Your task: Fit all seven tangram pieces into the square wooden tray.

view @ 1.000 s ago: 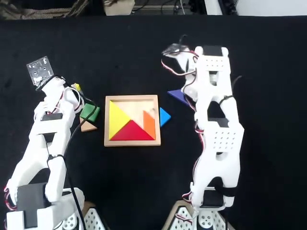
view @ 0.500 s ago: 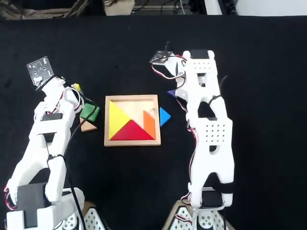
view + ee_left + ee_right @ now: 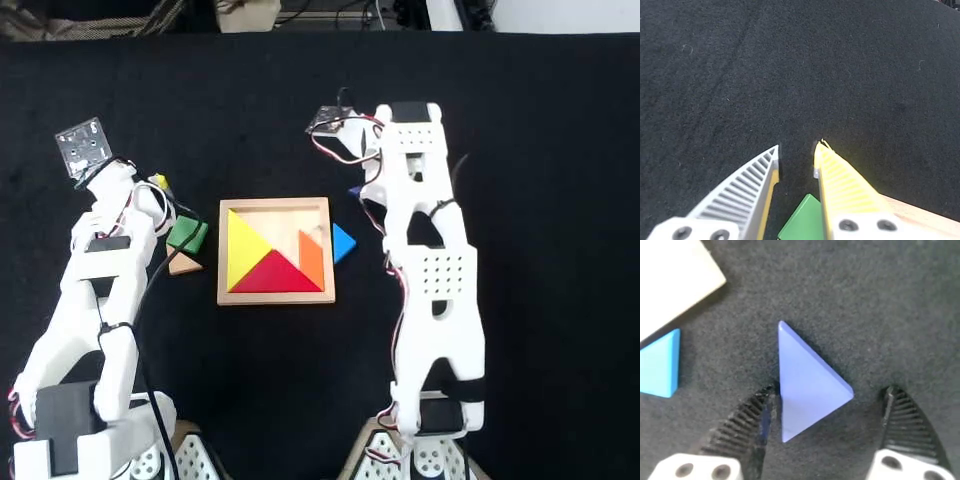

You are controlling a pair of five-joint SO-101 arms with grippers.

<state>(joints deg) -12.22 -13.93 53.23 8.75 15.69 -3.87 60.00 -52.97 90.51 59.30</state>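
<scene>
The square wooden tray holds a yellow triangle, a red triangle and an orange piece. A light blue triangle lies just right of it. My right gripper is open and low, with a violet-blue triangle flat on the cloth between its fingers. The right arm hides most of that triangle from above. My left gripper is narrowly open and holds nothing. It hovers by a green square, and a tan triangle lies beside that.
Black cloth covers the whole table. The tray's corner and the light blue triangle lie close to my right gripper. The tray's edge sits near my left gripper. Cables and boxes line the far edge.
The right arm has shifted left toward the tray and now covers nearly all of the violet-blue triangle. The left arm and the pieces have not moved.
</scene>
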